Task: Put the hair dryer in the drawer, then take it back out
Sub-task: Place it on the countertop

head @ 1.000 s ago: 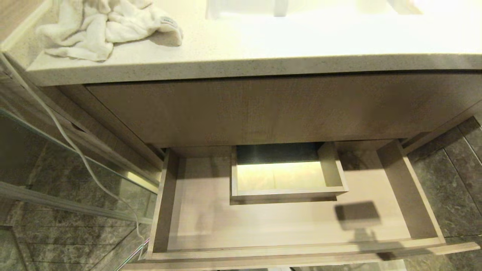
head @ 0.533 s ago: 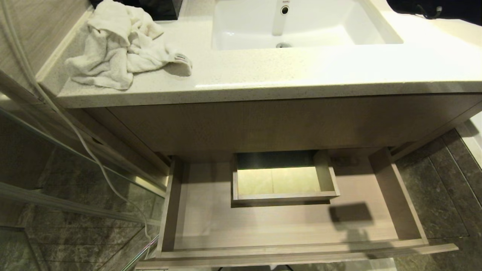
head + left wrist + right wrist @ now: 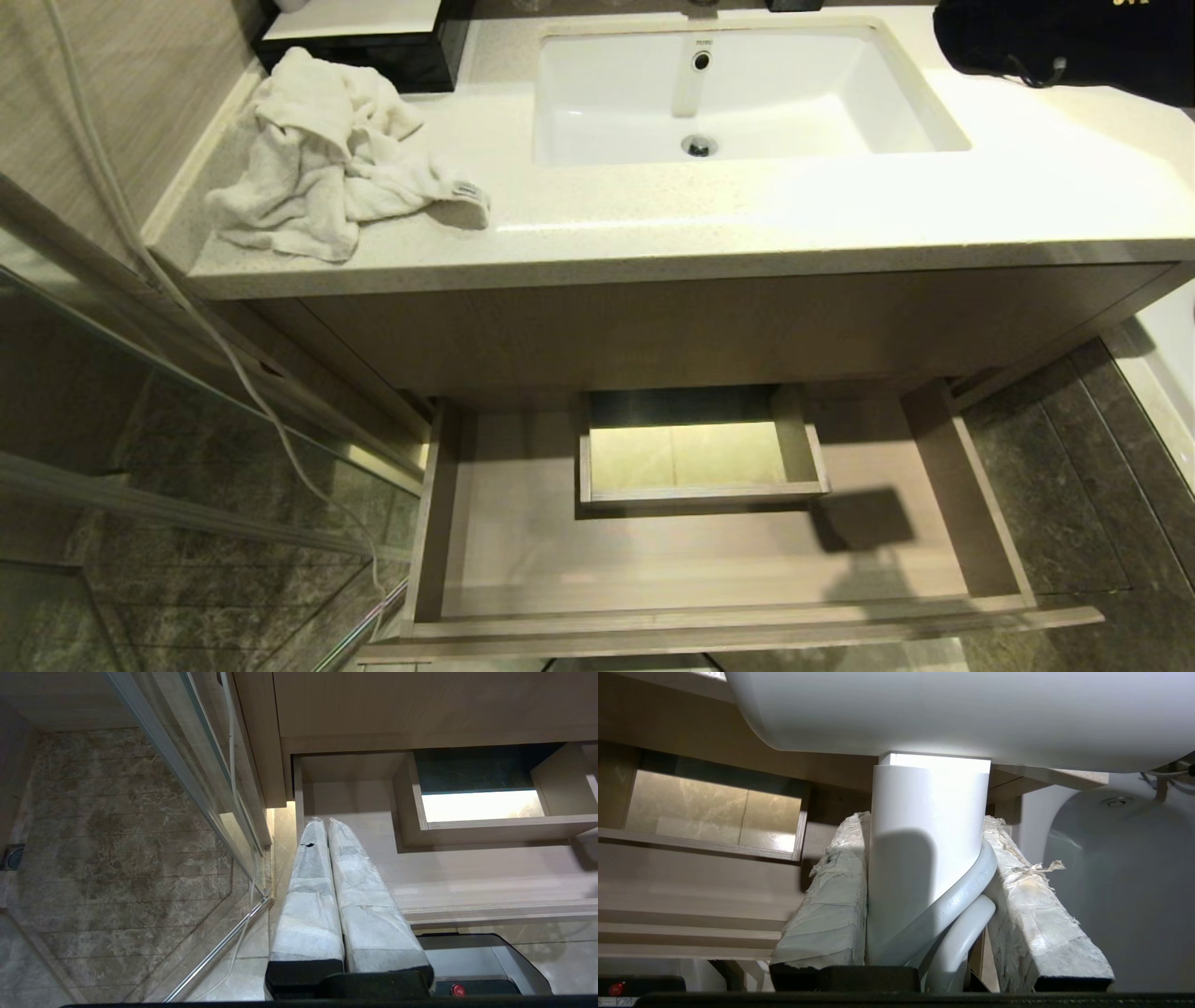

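Dryer: one, white (image 3: 929,858); its handle stands between the two wrapped fingers of the right tool (image 3: 927,849), the barrel across the fingertips, the white cord looped against the handle low down. It appears only in the right wrist view, held above and to the side of the drawer.
Right tool: pinching the dryer handle, one finger (image 3: 831,896) on each side.
Left tool: (image 3: 322,823) fingers pressed together, holding nothing, over the drawer's left front corner.
Drawer: one (image 3: 980,504), pulled fully out below the tabletop, nothing lying on its floor; a shadow falls on the right part.
Cut-out: one boxed rectangle (image 3: 700,495) at the back middle of the drawer, floor tile visible through it.
Tabletop: pale speckled stone (image 3: 747,224), overhanging the drawer's back edge.
Sink: one (image 3: 747,103), set in the tabletop, with a tap at the rear.
Towel: one, crumpled, white (image 3: 327,177), at the tabletop's left end.
Black box: one (image 3: 373,42), behind the towel.
Dark bag: one (image 3: 1055,37), at the tabletop's far right corner.
Left side: a glass panel (image 3: 140,373) and a thin white cable (image 3: 243,383) close beside the drawer.
Right side: dark tile floor (image 3: 1074,485), open.
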